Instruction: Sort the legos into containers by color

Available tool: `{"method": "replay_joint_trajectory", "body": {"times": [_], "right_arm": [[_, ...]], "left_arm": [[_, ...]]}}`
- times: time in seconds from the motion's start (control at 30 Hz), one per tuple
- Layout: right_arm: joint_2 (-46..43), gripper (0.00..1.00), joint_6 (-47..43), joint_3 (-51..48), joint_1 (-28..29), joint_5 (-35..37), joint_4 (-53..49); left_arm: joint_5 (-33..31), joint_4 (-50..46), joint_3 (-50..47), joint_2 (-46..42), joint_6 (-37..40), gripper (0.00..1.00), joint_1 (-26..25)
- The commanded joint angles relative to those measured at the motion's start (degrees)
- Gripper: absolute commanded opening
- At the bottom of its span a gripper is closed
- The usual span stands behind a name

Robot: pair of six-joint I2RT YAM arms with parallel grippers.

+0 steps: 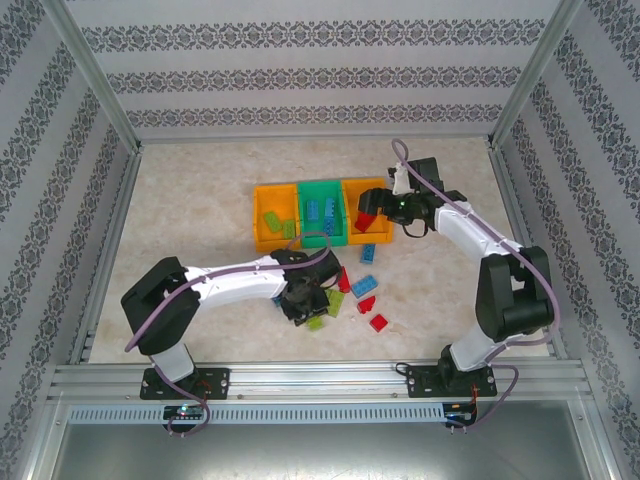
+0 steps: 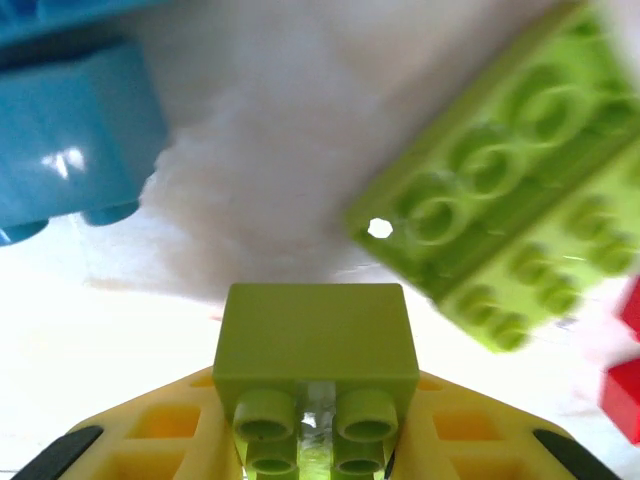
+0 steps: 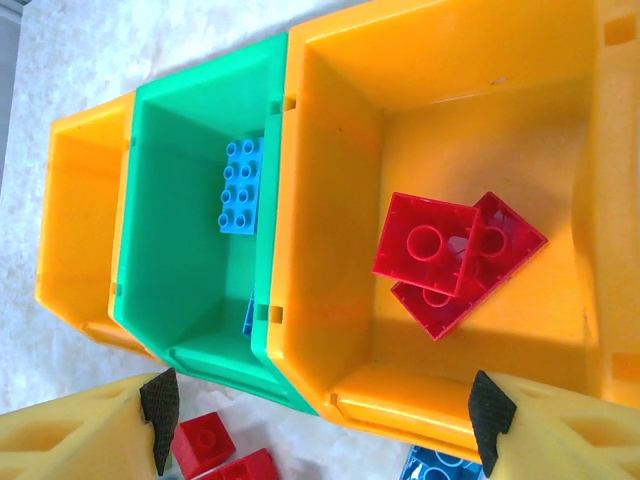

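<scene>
A small light-green studded plastic brick (image 2: pixel 315 350) sits pinched in the left gripper's (image 1: pixel 303 300) jaws, a larger green brick (image 2: pixel 510 200) at two o'clock, while the right gripper (image 3: pixel 325 408) hangs spread wide and empty over the orange plastic bin (image 3: pixel 330 150) holding red bricks (image 3: pixel 455 255).

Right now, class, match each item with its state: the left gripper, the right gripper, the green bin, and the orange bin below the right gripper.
Column A:
1. left gripper
2. right gripper
3. green bin
4. orange bin below the right gripper

Column B:
a. contains red bricks
b. open, holding nothing
c. contains blue bricks
d. shut on a light green brick

Pairs: 1-d, 2-b, 3-c, 4-a.
</scene>
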Motion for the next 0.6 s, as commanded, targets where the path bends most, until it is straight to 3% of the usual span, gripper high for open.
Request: {"method": "replay_joint_trajectory", "body": {"times": [0.0,0.17,0.33,0.47,0.57], "right_arm": [[-3.2,0.79,-2.2,-1.9,0.8,1.8,-1.3],[-7.6,0.79,-3.9,-5.9,2.9,4.9,-2.3],[-12.3,0.79,-3.9,-10.8,4.7,5.9,-2.4],[-16.6,0.79,-9.1,-14.3,11.8,9.1,-3.6],[-17.9,0.80,-10.2,-16.2,17.0,12.9,-5.5]], "left_arm": [[-5.8,-7.2,4.1,-3.9,7.6,0.25,1.9],[-10.7,-13.7,9.6,-8.0,18.1,0.25,10.2],[-10.5,-9.5,12.6,-7.8,28.5,0.25,21.9],[-15.0,-8.4,19.7,-2.6,36.8,0.26,27.1],[-13.5,-7.7,25.0,3.6,40.9,0.26,31.0]]}}
